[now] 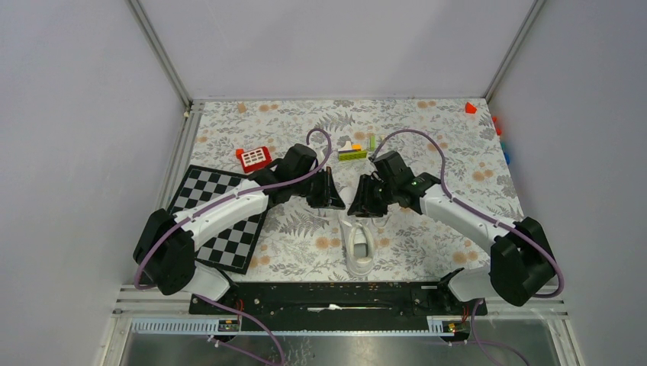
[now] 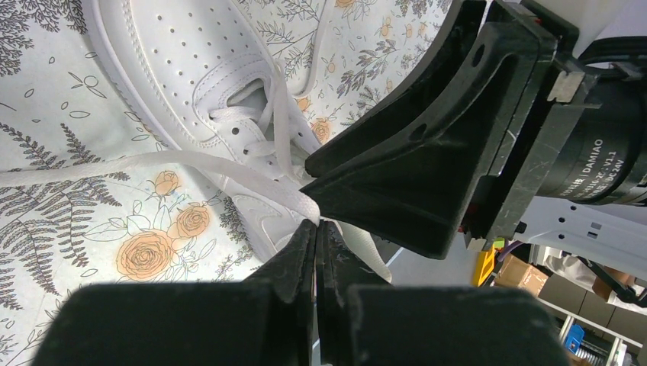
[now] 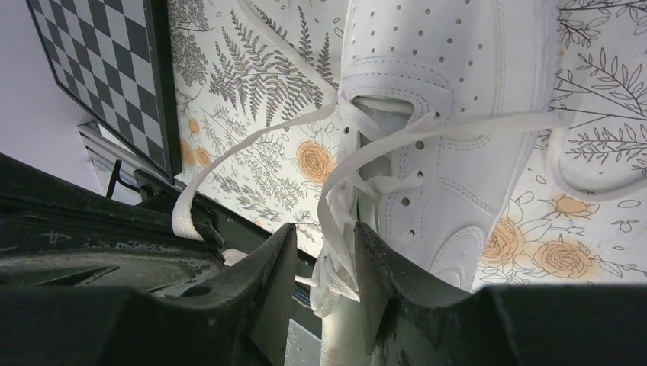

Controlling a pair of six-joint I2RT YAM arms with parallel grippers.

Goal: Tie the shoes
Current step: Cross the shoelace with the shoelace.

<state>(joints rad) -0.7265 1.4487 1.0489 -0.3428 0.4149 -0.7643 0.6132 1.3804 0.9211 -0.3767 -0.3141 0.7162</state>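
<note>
Grey-walled enclosure, floral-print tabletop (image 1: 427, 130).

- White sneaker (image 1: 358, 248) sits sole down, midway along the near edge, lengthwise from near to far.
- Both arms reach inward and meet above the shoe's forefoot. Left gripper (image 1: 329, 200) and right gripper (image 1: 363, 206) are close together, tip facing tip.
- Left gripper (image 2: 315, 236): fingers pressed together, clamped on a lace (image 2: 152, 164). This lace runs slack from the fingertips out across the print, away from the shoe's eyelets.
- Right gripper (image 3: 326, 259): fingers apart, with a clear gap. A second lace (image 3: 333, 229) rises from the eyelets and passes through that gap. It is not pinched, and I cannot tell whether it brushes either finger.
- Laces are loose over the tongue, with no knot visible.
- Checkerboard (image 1: 221, 221) lies by the left edge under the left arm.
- Red toy (image 1: 254, 158) and a small cluster of coloured blocks (image 1: 353, 151) sit toward the far edge.
</note>
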